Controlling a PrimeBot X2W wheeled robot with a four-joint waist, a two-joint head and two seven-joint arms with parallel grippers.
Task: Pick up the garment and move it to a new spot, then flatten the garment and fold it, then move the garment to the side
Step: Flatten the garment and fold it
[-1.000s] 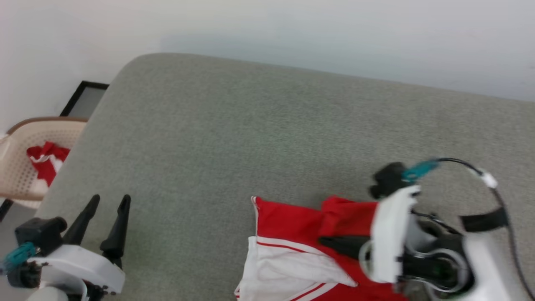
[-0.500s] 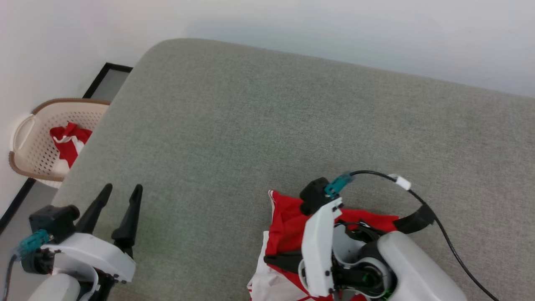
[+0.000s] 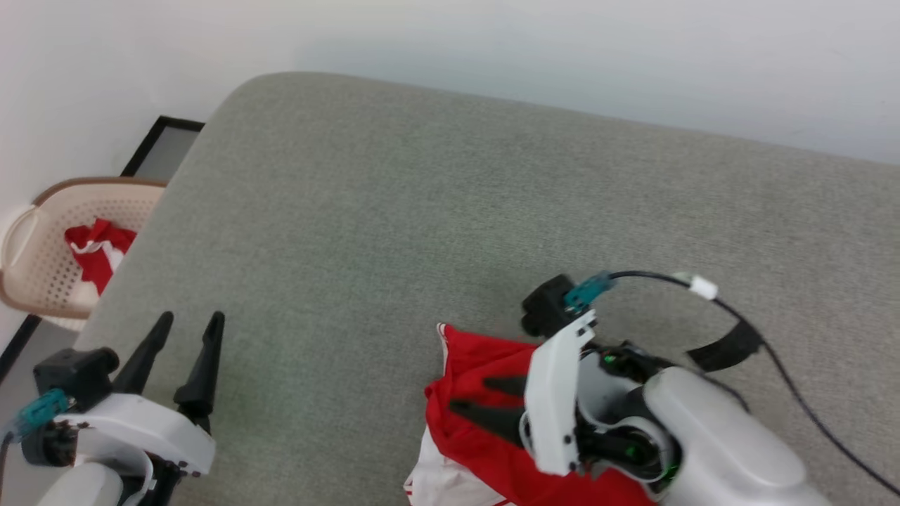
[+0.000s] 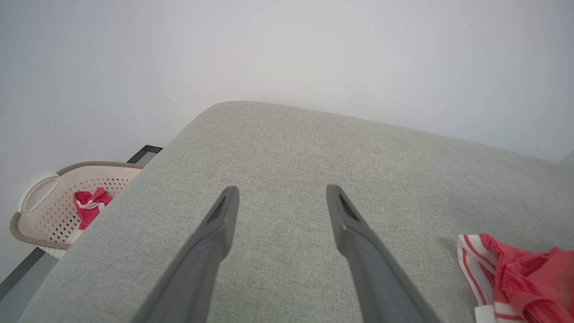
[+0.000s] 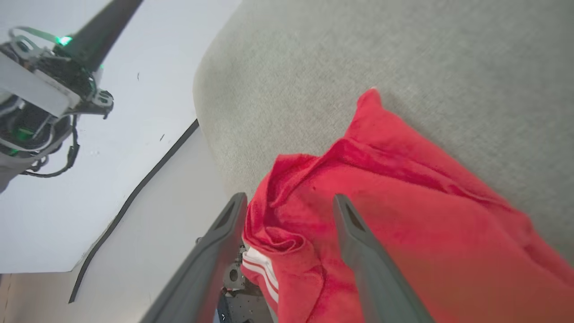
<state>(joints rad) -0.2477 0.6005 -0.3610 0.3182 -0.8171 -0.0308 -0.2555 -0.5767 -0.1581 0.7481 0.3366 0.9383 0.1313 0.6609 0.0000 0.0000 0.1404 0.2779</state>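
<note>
Now we have the right gripper over the garment. Its two dark fingers point to the robot's left and are clearly parted. A second ago they showed as one dark shape nearer the shirt's middle, and now the tips sit close to its left edge. A black cable arcs off its wrist.

The right wrist view agrees: the right gripper has its jaws wide, with a bunched red fold of the garment lying between and under the fingers, and they are not closed on it.

The shirt has changed shape too. A second ago its broad white sleeve end lay spread flat; now red cloth is heaped over it and just a strip of white peeks out at the bottom of the head view. It lies at the near edge of the grey cushion, right of centre, and in the right wrist view a striped white end hangs past that edge.

The head camera has swung a little, so we don't count the drift of the basket beside the cushion's left end as a move; a red cloth lies in it as before.

Over on the other side, the left gripper holds the same post above the cushion's near left corner — jaws apart, empty. Its wrist view shows the left gripper over bare grey fabric, with the garment well off to the right.
</note>
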